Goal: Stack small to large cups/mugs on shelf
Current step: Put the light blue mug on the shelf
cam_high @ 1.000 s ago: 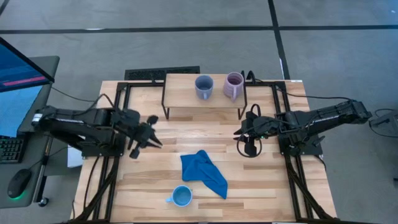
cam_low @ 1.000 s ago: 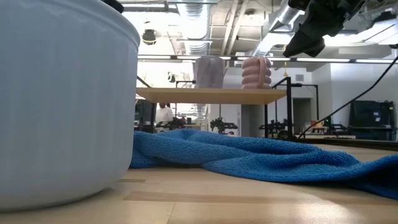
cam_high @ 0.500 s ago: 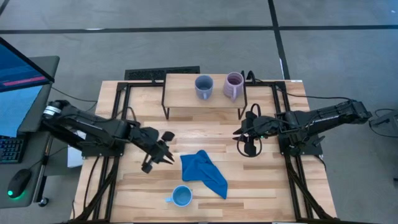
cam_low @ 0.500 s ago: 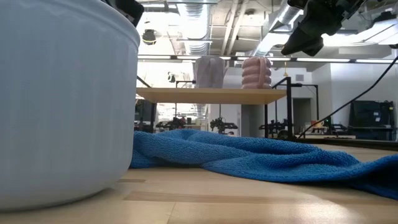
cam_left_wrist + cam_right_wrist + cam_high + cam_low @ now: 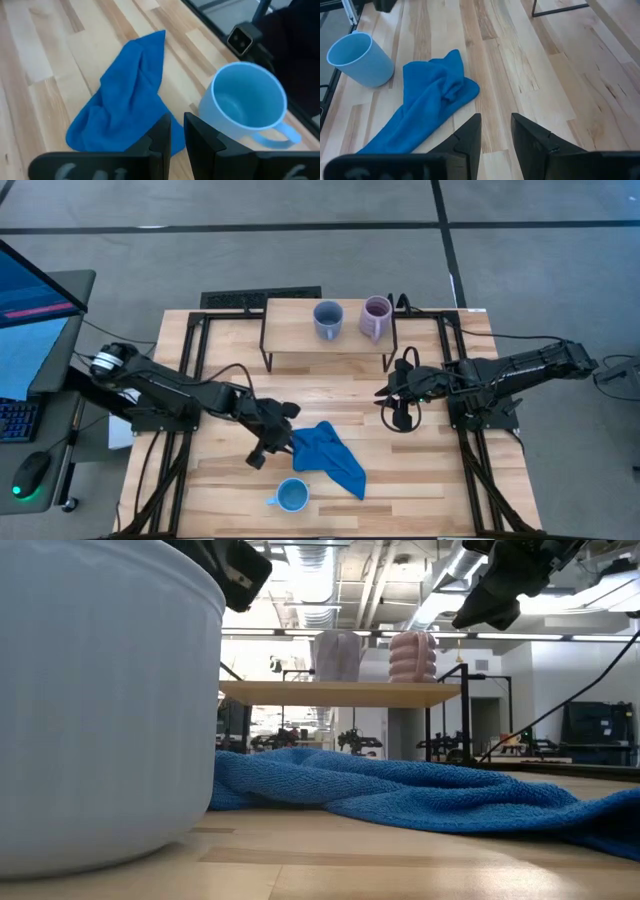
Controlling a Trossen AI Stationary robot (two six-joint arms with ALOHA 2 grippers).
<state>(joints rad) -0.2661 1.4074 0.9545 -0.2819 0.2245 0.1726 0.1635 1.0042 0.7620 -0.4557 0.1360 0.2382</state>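
From table height, the light blue mug [image 5: 100, 700] fills the near side of the view and is cut off at the frame edge; its handle cannot be seen there. The cloth [image 5: 420, 790] hides the shelf's [image 5: 340, 692] legs low down, and the two mugs on the shelf show only as pale shapes whose handles are hard to make out. From above, the tips of the left gripper [image 5: 270, 442] blur into the dark arm, so the gap cannot be read in that view.

Count: three mugs, one cloth, one shelf, two arms.

The grey-blue mug [image 5: 328, 319] and the purple mug [image 5: 376, 317] stand upright side by side on the shelf [image 5: 290, 325], apart from each other, at the far edge of the table [image 5: 440, 480]. The light blue mug [image 5: 291, 497] stands upright on the table near the front edge, handle toward the left arm's side, just beside the cloth [image 5: 329, 457] and apart from it.

The left gripper hangs over the table at the cloth's edge, above and behind the light blue mug. Its wrist view shows its fingers [image 5: 162, 137] nearly together, a narrow slit between them, holding nothing.

The right gripper [image 5: 402, 413] waits over the table in front of the shelf's right end, its fingers [image 5: 470, 132] a small way apart, empty.
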